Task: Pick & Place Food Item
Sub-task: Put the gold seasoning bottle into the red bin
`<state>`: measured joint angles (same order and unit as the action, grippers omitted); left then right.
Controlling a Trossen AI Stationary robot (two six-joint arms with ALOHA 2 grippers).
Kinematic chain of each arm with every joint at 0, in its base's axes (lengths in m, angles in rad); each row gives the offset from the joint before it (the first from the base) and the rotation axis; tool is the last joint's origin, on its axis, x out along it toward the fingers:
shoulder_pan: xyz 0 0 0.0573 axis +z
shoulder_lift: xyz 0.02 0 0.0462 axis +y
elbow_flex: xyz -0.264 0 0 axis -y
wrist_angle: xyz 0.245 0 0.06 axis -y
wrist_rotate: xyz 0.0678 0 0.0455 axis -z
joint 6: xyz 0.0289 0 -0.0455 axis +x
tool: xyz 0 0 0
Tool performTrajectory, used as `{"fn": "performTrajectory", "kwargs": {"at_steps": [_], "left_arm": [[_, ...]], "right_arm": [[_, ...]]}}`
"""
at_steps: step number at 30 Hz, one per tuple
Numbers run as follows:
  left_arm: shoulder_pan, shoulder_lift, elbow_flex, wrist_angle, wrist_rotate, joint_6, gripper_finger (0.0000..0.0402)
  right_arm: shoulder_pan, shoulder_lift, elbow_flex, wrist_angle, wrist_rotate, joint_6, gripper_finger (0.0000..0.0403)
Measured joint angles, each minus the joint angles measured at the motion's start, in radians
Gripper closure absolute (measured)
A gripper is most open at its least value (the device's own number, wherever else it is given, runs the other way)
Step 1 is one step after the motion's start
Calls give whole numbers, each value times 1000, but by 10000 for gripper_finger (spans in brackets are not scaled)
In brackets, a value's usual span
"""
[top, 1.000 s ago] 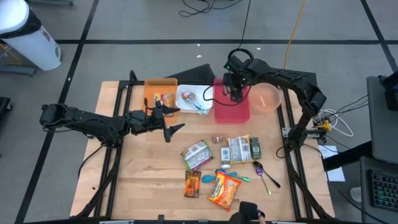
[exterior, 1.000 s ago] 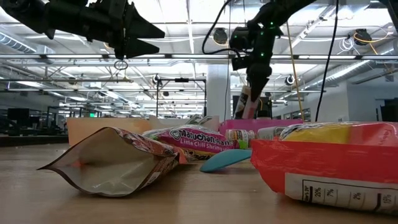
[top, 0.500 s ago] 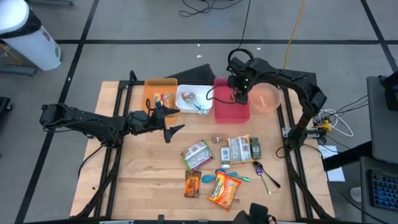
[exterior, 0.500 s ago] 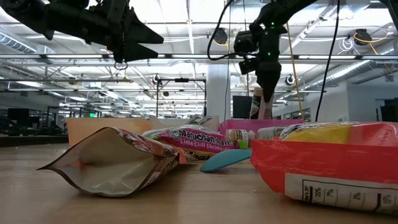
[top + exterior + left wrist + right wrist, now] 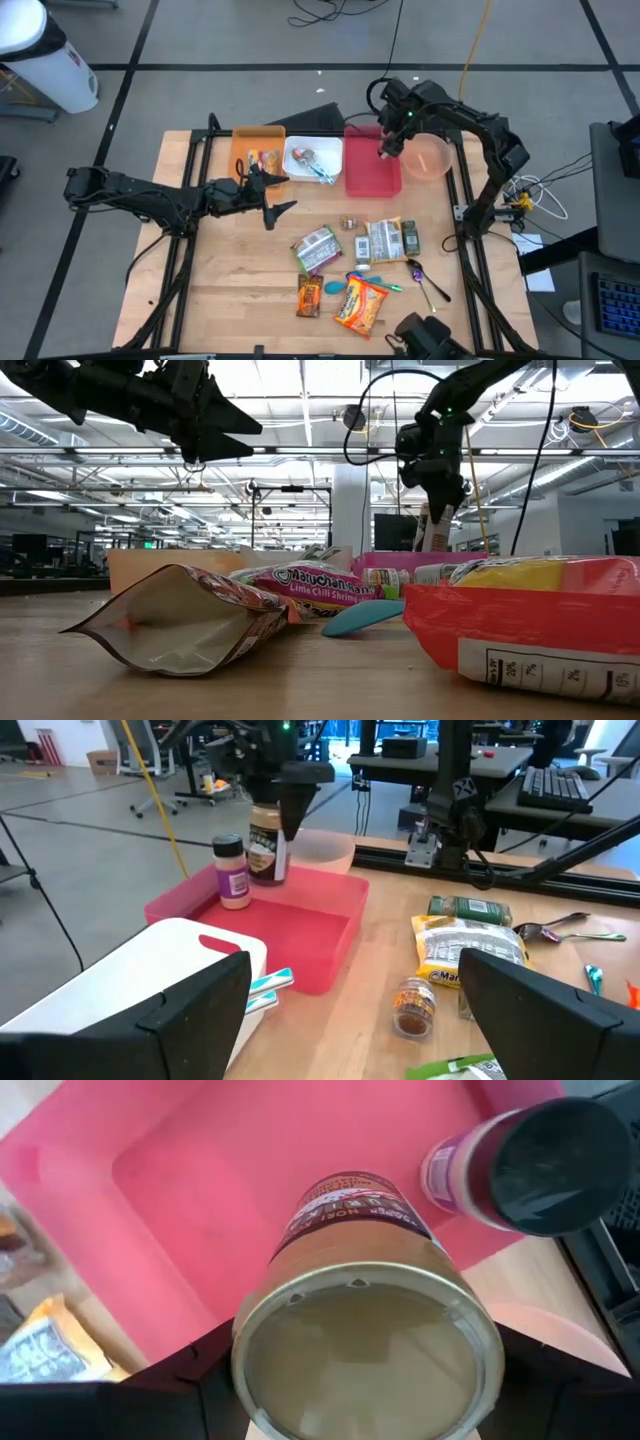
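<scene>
1. The right gripper (image 5: 293, 805) hangs over the far end of the shallow red plastic tray (image 5: 368, 172), its two fingers clamped on the base end of a cylindrical spice jar with tan contents and a brown label (image 5: 265, 844); the jar stands upside down with its cap low in the tray, though I cannot tell whether it touches the floor.
2. Just beside it in the tray stands a smaller pink-labelled shaker with a dark cap (image 5: 232, 871); the two are close but apart.
3. The jar looks rigid and smooth-walled, probably glass or hard plastic, moderately light; my guess is that it could slip or swivel in a loose pinch and tip if let go off-plumb; the grip across the upturned base, near the top, seems the sensible hold, since the fingers stay clear of the neighbour.
4. The left gripper (image 5: 272, 200) waits over the bare wood of the table (image 5: 200, 280), near the orange bin (image 5: 240, 140), fingers spread wide and empty.
5. Against a second ago, the right gripper has carried the jar from the tray's middle toward its far right edge, nearer the pale pink round plate (image 5: 432, 160); the left arm has not stirred; the snack packets (image 5: 320, 248) on the table lie as they did.
</scene>
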<state>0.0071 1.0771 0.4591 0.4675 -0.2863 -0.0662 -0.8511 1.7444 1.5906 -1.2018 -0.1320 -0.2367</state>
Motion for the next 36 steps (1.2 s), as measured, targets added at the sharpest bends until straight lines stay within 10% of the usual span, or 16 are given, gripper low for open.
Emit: {"fn": "performTrajectory", "kwargs": {"at_steps": [36], "left_arm": [[0, 0, 0, 7, -1, 5, 36]], "right_arm": [[80, 91, -16, 50, 132, -12, 134]]}}
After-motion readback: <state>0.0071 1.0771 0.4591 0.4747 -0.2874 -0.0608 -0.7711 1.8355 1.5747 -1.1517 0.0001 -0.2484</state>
